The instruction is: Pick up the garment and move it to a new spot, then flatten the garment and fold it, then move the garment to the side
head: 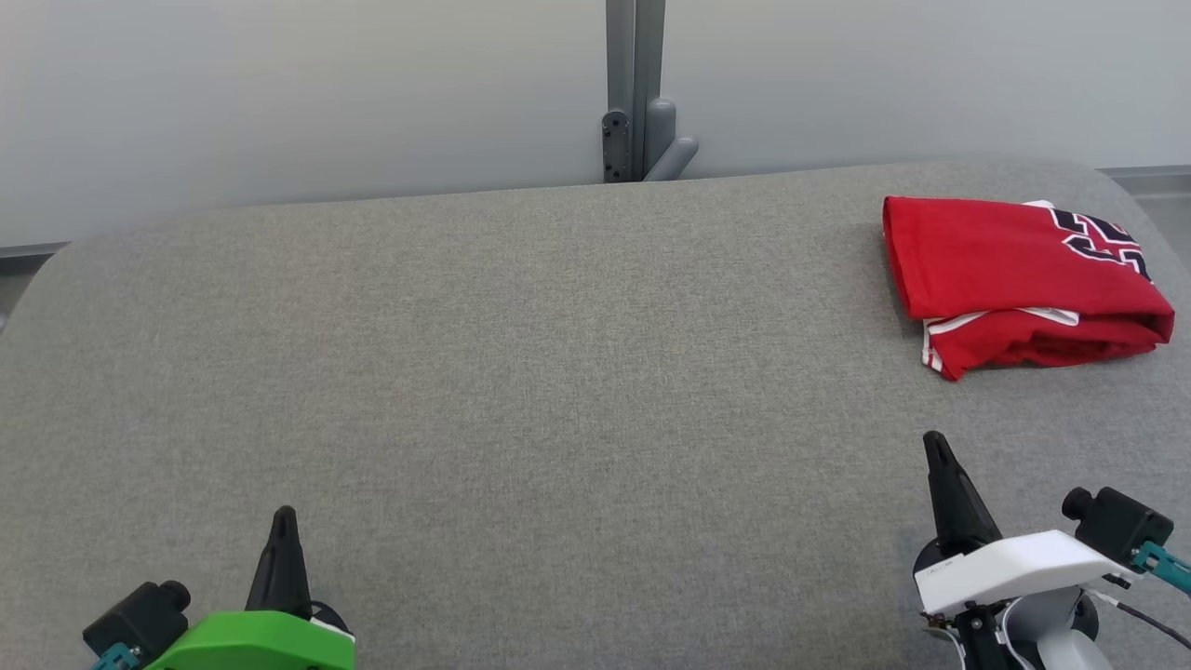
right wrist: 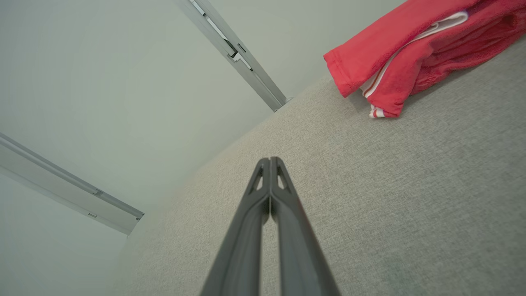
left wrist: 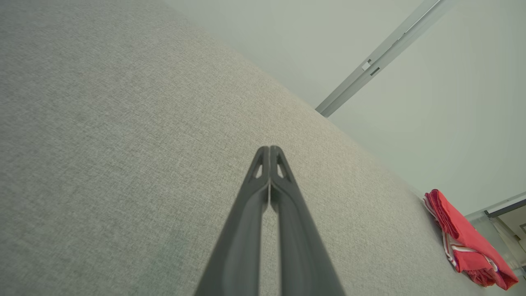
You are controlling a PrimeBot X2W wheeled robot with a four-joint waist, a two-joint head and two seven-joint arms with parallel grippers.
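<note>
Head view has the red garment (head: 1014, 279) lying folded at the far right of the grey fabric surface (head: 558, 372), close to its rear edge. White trim peeks out along the near fold, and dark lettering shows on the top layer toward the right. The left gripper (head: 284, 526) sits at the lower left under a green housing, the right gripper (head: 936, 448) at the lower right under a white one. Both are apart from the garment, the right one nearer, just in front of it. Each wrist view shows its own two dark fingers pressed together at the tips — only a narrow slit shows lower down. A grey post (head: 635, 93) stands against the pale wall behind the surface.
</note>
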